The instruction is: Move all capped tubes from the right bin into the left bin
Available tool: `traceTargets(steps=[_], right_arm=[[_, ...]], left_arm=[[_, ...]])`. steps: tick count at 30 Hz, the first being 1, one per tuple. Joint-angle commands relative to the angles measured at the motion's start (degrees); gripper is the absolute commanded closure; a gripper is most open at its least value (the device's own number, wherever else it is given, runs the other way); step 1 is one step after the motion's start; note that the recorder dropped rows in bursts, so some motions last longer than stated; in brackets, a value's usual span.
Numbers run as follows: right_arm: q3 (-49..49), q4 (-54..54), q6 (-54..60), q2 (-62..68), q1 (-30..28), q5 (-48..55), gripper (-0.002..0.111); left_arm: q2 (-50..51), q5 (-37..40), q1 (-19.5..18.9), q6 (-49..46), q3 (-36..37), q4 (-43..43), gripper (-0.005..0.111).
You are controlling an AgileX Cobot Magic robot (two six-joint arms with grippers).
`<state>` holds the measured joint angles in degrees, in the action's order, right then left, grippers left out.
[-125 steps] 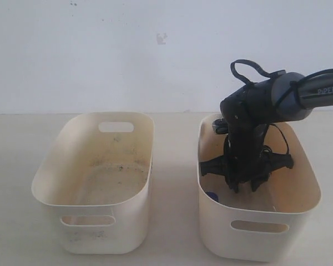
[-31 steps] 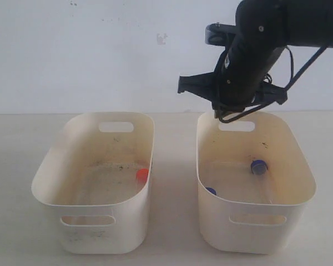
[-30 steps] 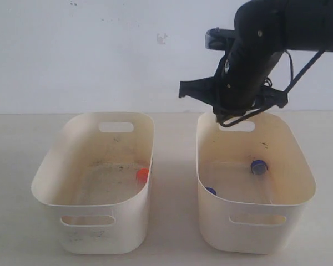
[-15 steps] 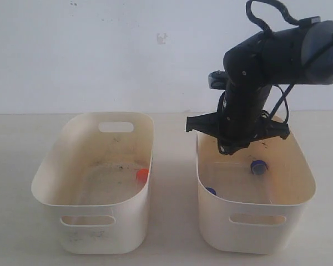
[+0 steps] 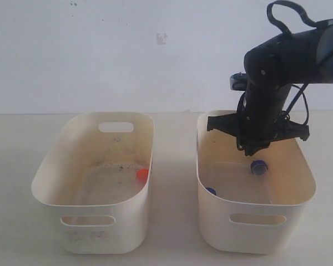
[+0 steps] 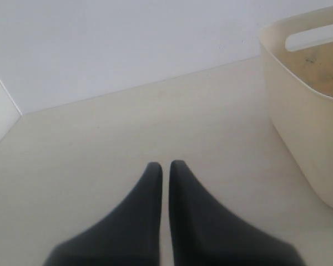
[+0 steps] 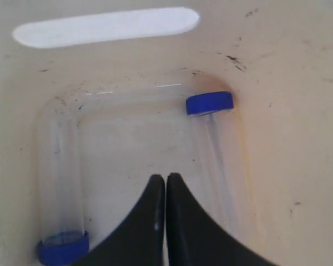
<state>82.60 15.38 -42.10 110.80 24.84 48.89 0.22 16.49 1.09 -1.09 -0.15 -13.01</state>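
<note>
Two blue-capped tubes lie on the floor of the right bin (image 5: 299,205): one blue cap (image 5: 258,166) toward the back, the other blue cap (image 5: 211,191) against the front left wall. In the right wrist view they show as one tube (image 7: 209,103) and another tube (image 7: 62,247). My right gripper (image 5: 250,153) hangs inside the right bin just above the back tube, shut and empty (image 7: 166,177). An orange-capped tube (image 5: 142,175) lies in the left bin (image 5: 50,177). My left gripper (image 6: 166,165) is shut and empty over bare table beside the left bin (image 6: 299,105). A second orange tube is not visible.
The two tubs stand side by side on a beige table (image 5: 175,221), with a narrow gap between them. A white wall (image 5: 127,55) rises close behind. The right bin's handle slot (image 7: 105,26) faces my right gripper.
My right arm has come down from above the right bin's back rim and shifted right, into the bin. Since the earliest frame, an orange-capped tube has appeared in the left bin.
</note>
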Motion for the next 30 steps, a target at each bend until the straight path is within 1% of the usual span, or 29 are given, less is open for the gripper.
traceTargets(steps=[1, 12, 17, 30], right_arm=[[-0.2, 0.0, 0.7, 1.8, -0.3, 0.2, 0.108], [-0.2, 0.3, 0.9, 2.4, 0.0, 0.5, 0.108], [-0.2, 3.2, 0.2, 1.5, 2.6, -0.7, 0.108], [-0.2, 3.2, -0.8, 1.9, 0.8, 0.2, 0.108]], left_arm=[[-0.2, -0.2, 0.1, -0.1, 0.2, -0.1, 0.103], [-0.2, -0.2, 0.1, -0.1, 0.2, -0.1, 0.103], [-0.2, -0.2, 0.1, -0.1, 0.2, -0.1, 0.103], [-0.2, -0.2, 0.1, -0.1, 0.2, -0.1, 0.103]])
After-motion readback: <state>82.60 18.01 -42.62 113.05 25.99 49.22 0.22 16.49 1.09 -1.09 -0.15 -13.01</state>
